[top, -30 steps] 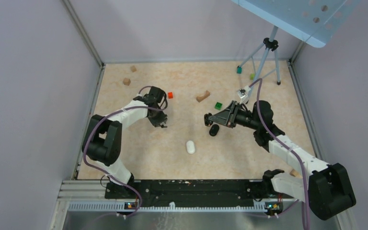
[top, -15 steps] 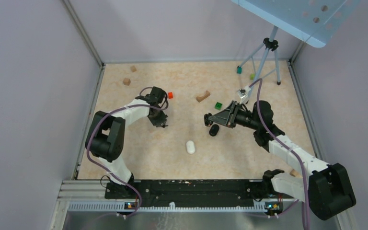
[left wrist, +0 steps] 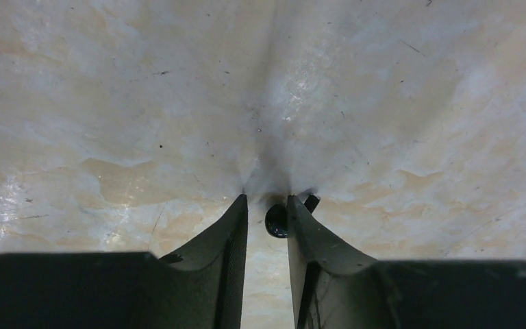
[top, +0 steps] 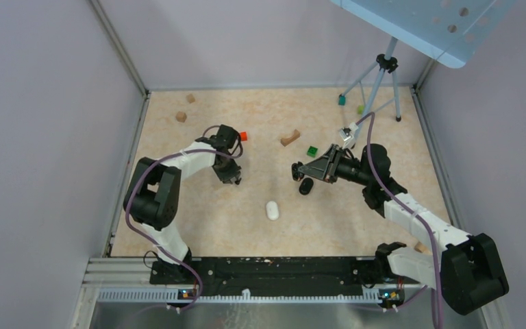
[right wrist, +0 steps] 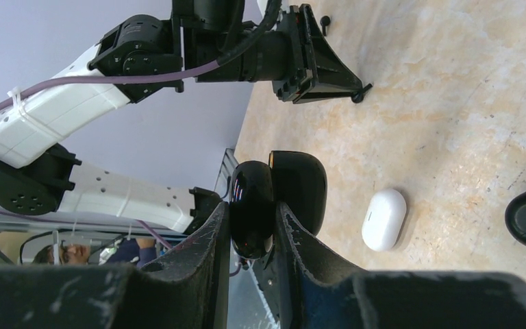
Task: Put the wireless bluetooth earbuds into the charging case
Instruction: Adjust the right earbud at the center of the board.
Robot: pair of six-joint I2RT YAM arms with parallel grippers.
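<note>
**Left jaws narrow at earbud, right clamped on case**

Left of centre in the overhead view, the left gripper (top: 229,177) is pointed down at the beige marbled table (top: 198,226). In its wrist view the jaws are seen narrowly parted. A small black earbud (left wrist: 276,221) is lying on the table at the tips, against the finger (left wrist: 308,247) on the right of the frame. Bare table is visible between it and the other finger, so it is not clamped.

At lower centre, a white oval pod (top: 272,210) is lying flat, apart from both arms.

Right of centre, the right gripper (top: 296,170) is pointed left and pinched on a glossy black rounded charging case (right wrist: 300,184), which is gripped across one lobe. A black oblong object (top: 306,186) is lying just below that gripper.
</note>
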